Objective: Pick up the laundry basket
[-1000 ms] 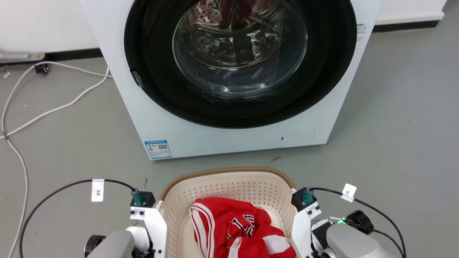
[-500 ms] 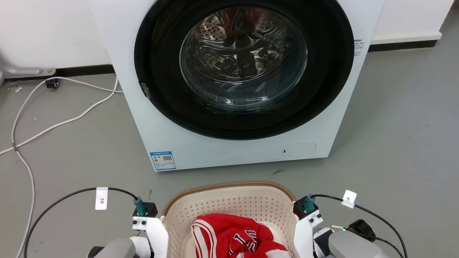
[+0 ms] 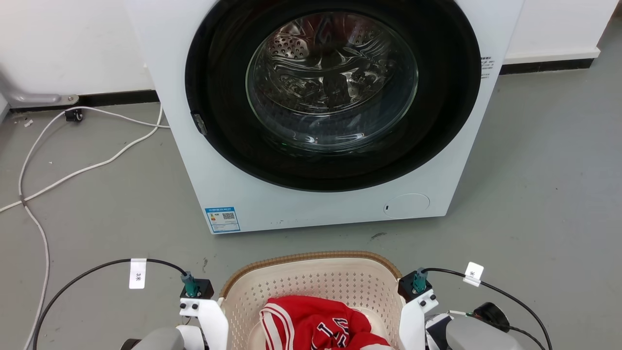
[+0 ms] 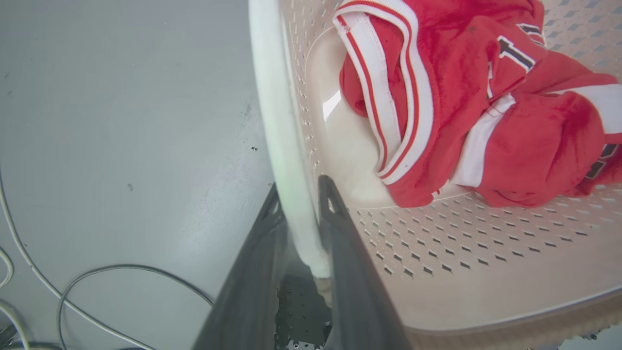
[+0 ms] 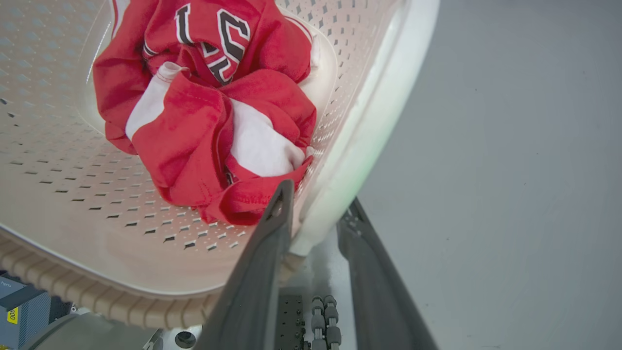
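**Step in hand.** Grasp made on both sides; I judge the lift is either starting or about to. The laundry basket (image 3: 311, 284) sits directly in front of the washing machine (image 3: 320, 209), apart from its front panel with a strip of bare floor (image 3: 534, 194) between. I cannot tell whether its base is clear of the floor.

**End effectors.**
- The left end effector (image 4: 300, 187) is closed narrow on the basket's white side handle, one finger inside the perforated wall and one outside.
- The right end effector (image 5: 319, 194) straddles the opposite handle the same way. Its inner finger lies against the wall, and the outer one looks to be touching, though I cannot confirm firm contact.

**Contents.** A red garment (image 3: 316, 323) lies bunched in the basket. On the side away from the machine it reaches close to the right inner finger (image 5: 272, 228). I cannot tell whether cloth is caught under it.

**Next move.** In my judgement, a level, matched rise of both arms. Uneven height would tilt the basket and could let a handle slip, since both grips are thin pinches on smooth plastic.

**Edges and room.**
- The basket's brown far rim (image 3: 311, 254) faces the machine's lower panel, so any forward swing closes that gap.
- Upward the way looks open.
- White cables (image 3: 87, 167) lie on the floor to the machine's left, well apart from the basket.
- The floor to the machine's right is bare.
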### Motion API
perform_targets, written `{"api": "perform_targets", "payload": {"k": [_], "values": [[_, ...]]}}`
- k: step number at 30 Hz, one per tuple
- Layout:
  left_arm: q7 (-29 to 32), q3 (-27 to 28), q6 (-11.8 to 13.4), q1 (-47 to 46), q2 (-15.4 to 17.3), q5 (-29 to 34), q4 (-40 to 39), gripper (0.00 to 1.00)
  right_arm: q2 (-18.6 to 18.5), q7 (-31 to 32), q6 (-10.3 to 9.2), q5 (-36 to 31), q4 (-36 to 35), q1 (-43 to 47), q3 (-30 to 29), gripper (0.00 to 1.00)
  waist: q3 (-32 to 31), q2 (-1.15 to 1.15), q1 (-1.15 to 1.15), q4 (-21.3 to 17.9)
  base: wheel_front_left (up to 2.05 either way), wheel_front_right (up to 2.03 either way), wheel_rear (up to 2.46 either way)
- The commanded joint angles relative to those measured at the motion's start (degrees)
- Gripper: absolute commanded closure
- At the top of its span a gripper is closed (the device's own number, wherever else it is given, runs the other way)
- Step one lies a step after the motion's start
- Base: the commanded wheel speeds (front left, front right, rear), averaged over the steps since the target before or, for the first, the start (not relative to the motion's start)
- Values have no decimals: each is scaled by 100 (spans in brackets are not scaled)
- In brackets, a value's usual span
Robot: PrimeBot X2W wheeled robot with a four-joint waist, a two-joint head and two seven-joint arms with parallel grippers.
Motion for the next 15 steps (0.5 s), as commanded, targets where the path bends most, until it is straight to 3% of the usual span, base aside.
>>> {"api": "perform_targets", "payload": {"k": [1, 15], "values": [[-16, -51, -49, -14, -22, 1, -18, 100, 6, -34, 15, -6, -20, -2, 41, 100, 1, 0, 0, 1, 0, 0, 0], [-155, -305, -49, -130, -41, -238, 56, 100, -1, -99, 14, 111, -11, -47, 170, 100, 7, 0, 0, -12, 0, 0, 0]]}}
